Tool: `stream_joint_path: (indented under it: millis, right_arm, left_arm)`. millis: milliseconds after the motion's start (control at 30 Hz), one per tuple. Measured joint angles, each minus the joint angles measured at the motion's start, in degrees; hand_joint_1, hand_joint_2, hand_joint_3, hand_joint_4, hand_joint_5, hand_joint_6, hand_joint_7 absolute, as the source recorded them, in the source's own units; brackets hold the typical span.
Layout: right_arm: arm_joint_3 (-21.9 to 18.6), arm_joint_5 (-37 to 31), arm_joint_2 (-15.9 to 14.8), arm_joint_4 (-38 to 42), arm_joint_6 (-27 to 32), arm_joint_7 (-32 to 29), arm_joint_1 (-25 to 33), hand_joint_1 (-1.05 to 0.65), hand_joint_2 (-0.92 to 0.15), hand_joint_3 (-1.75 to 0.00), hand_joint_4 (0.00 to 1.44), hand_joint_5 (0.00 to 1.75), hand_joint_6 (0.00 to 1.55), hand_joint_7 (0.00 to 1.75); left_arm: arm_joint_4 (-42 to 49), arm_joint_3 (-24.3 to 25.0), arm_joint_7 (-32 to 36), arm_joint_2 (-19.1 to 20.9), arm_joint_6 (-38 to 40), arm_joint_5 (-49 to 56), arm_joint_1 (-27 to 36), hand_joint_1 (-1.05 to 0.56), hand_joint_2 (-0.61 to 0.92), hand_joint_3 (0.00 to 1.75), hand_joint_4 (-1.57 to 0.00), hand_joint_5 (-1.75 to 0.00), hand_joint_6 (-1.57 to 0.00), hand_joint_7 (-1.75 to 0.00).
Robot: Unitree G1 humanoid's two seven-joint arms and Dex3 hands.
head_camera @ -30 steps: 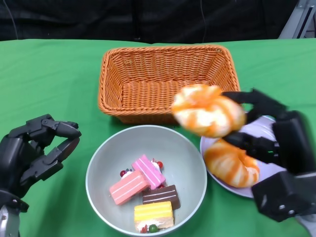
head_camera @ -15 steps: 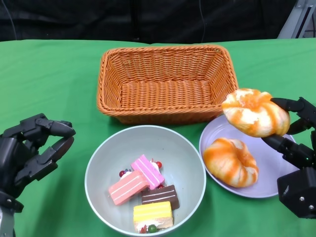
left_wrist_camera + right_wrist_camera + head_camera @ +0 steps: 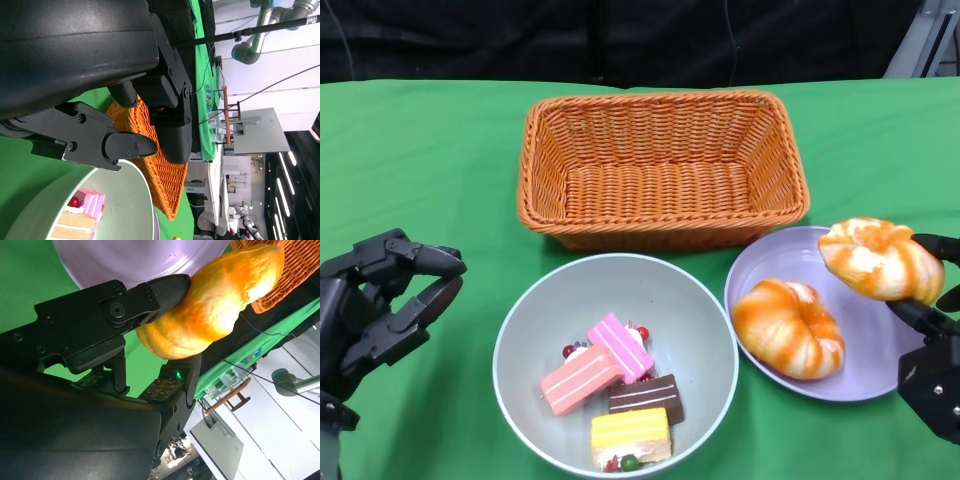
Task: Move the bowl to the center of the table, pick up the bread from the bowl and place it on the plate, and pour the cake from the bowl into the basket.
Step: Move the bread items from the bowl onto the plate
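A grey-green bowl sits at the front centre holding several small cake pieces. To its right lies a lavender plate with one orange-glazed bread on it. My right hand grips a second bread just above the plate's right edge; the right wrist view shows that bread pinched between the fingers over the plate. Left of the bowl, my left hand hovers with fingers apart, holding nothing. The wicker basket stands behind the bowl.
Green cloth covers the table, with bare stretches on both sides of the basket. The left wrist view shows the bowl's rim and the basket beyond my left fingers. Stands and equipment lie beyond the table.
My right hand has carried the second bread from in front of the basket rightward and down to the plate's right edge. The left hand has drifted slightly left.
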Motion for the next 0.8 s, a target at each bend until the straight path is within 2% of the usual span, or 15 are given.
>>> stream_joint_path:
  millis: [200,800]
  right_arm:
    - [2.46,-1.12,0.38,6.98,3.22,-1.15,-3.15,-0.13,-0.91,0.00,0.72,1.20,1.01,0.35]
    - [5.57,-0.36,0.78,12.72,3.89,-3.34,-5.19,-0.13,-0.92,0.00,0.73,1.19,1.05,0.26]
  left_arm:
    - [0.00,0.05,-0.11,-0.02,0.00,0.20,-0.01,-0.10,0.91,0.35,-0.68,-1.47,-0.88,-0.93]
    - [-0.45,0.08,-0.06,-0.04,1.52,0.20,0.00,-0.09,0.91,0.34,-0.69,-1.43,-0.88,-0.90]
